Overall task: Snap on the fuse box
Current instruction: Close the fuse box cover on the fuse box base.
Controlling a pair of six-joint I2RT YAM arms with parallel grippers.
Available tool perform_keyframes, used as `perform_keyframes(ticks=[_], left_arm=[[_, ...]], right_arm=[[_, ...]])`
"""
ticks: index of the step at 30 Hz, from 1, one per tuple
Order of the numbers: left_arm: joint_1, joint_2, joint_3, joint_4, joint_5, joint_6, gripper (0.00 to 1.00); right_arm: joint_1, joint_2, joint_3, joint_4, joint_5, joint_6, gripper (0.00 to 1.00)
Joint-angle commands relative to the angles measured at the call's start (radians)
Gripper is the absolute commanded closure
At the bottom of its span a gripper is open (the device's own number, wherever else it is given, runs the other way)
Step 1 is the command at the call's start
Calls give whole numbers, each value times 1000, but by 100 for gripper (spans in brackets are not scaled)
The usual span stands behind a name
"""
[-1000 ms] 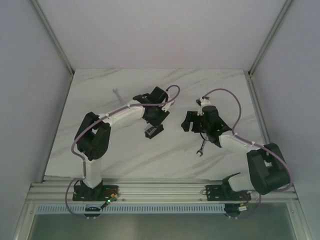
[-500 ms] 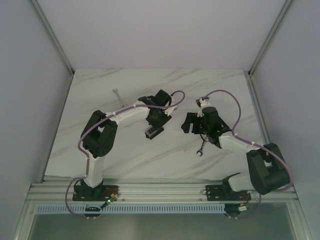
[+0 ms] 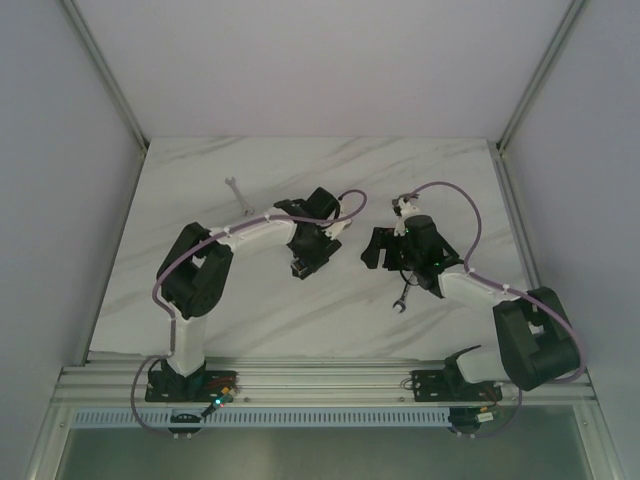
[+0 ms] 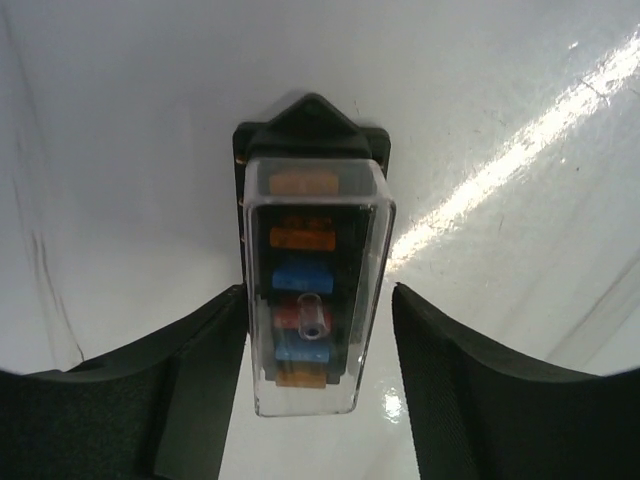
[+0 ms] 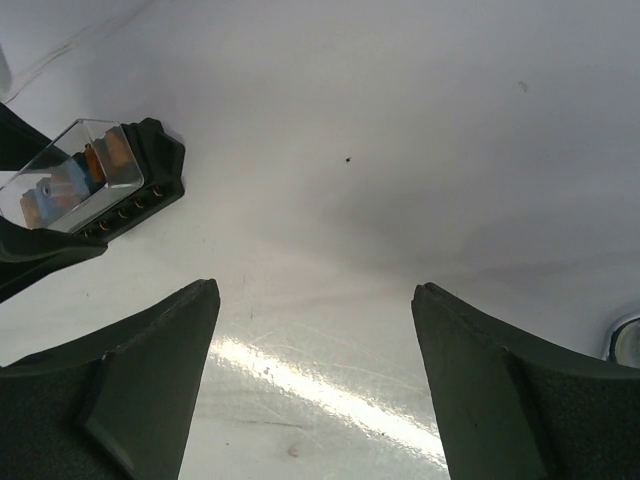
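Note:
The fuse box (image 4: 312, 125) is a black block with orange and blue fuses under a clear cover (image 4: 365, 260), lying on the white table. My left gripper (image 4: 318, 290) is open and straddles its near end. The left finger (image 4: 215, 350) is against the cover's side, and the right finger (image 4: 440, 370) stands a small gap away. In the top view the left gripper (image 3: 304, 260) sits over the box (image 3: 298, 270). My right gripper (image 5: 313, 287) is open and empty above bare table, to the right of the box (image 5: 140, 175); it shows in the top view (image 3: 375, 248).
One wrench (image 3: 237, 193) lies at the back left of the marble table (image 3: 200, 180). Another wrench (image 3: 401, 298) lies under the right arm, and its shiny end (image 5: 627, 340) shows at the right wrist view's edge. Frame posts and walls border the table.
My left gripper has moved slightly right and nearer, coming down over the fuse box. The right arm has barely moved.

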Motion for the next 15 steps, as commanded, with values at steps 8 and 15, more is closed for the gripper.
perform_keyframes(ticks=[8,15], left_arm=[[38,-128,-77,77,16,-54,28],[67,-141,-112,93,14,-75,34]], right_arm=[[-3,-36,-28,31,-35,24,14],[-4,-27,-26,39,-50,30,14]])
